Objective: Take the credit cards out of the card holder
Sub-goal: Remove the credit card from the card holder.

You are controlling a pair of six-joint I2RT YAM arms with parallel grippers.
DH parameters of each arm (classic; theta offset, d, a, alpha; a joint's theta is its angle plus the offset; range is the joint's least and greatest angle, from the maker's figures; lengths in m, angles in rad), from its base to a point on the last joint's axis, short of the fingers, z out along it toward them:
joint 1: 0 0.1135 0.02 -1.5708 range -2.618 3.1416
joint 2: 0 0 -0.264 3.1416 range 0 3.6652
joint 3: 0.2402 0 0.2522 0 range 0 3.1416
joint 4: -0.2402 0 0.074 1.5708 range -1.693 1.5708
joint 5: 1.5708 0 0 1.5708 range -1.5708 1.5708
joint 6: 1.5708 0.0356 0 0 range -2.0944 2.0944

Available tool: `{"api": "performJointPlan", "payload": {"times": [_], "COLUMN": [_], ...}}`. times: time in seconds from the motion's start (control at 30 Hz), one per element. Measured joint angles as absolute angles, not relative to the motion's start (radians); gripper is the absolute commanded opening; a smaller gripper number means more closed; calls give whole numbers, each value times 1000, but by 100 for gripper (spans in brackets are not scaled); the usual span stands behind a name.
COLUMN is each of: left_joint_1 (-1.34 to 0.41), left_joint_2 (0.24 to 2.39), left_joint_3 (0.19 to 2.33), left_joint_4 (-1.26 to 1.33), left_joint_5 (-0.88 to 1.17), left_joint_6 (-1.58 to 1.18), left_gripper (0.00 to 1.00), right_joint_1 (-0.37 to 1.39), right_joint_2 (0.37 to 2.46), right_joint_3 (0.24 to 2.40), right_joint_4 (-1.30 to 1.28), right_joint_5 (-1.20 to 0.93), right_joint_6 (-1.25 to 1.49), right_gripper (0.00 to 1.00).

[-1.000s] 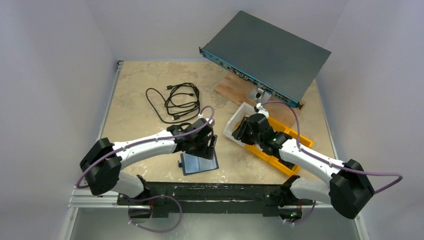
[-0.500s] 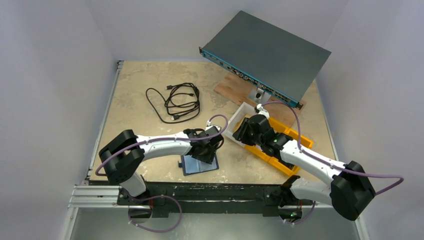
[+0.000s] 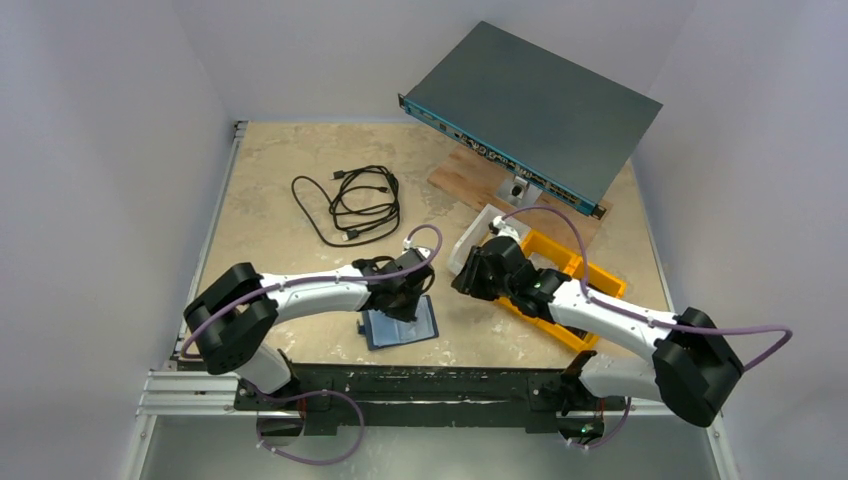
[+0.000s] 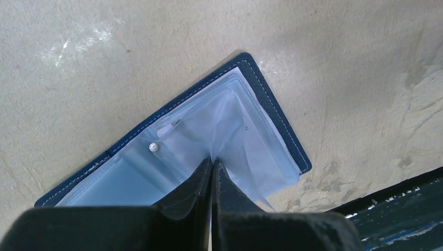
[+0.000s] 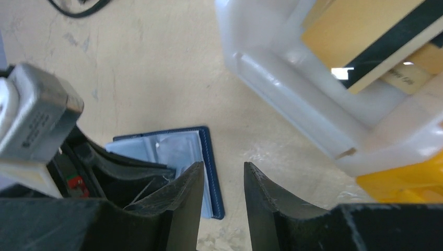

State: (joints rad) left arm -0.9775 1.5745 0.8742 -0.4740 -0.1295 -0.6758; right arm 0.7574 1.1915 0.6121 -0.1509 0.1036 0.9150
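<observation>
Since the earlier frame, both arms are repositioning. My left gripper is coming down onto the card holder while its jaws are closing from wide apart to fully together. My right gripper is drawing away from the white bin toward the card holder. The card holder itself is staying where it was.

1. Card holder: it is lying open and flat on the table, close to the near edge and slightly left of that edge's middle. Its clear sleeves are facing up inside the navy cover, and a small snap stud is showing.

2. Left gripper: I am keeping the fingers pressed together with no gap, and the tips are touching the clear sleeves. I cannot tell whether a sleeve edge is pinched between them.

3. Right gripper: I am holding the jaws partly open with nothing between them, hovering over bare table between the card holder and the white bin.

4. Surroundings: a tan card with a black stripe is lying in the white bin, and the yellow bins are sitting just beside it toward the right edge. A black cable is lying coiled toward the far left, and a grey rack unit is leaning over a wooden board near the far right corner.
</observation>
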Motion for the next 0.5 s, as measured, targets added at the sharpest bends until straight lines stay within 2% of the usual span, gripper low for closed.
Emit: {"api": "performJointPlan", "payload": {"times": [0.23,0.5], "left_joint_1": [-876,-862], "left_joint_2": [1494,1457], "left_joint_3": [764,715], "left_joint_4": [-345,-290], "left_joint_5": [-1,56], "left_joint_6": [-665,-634], "left_gripper": [0,0], "right_joint_1": [835,915], "right_joint_2": [1290,1428], "right_joint_3": [614,641], "right_joint_4": [-58,19], "right_joint_5": [6,-65], "right_joint_6": [915,921], "right_gripper": [35,35]}}
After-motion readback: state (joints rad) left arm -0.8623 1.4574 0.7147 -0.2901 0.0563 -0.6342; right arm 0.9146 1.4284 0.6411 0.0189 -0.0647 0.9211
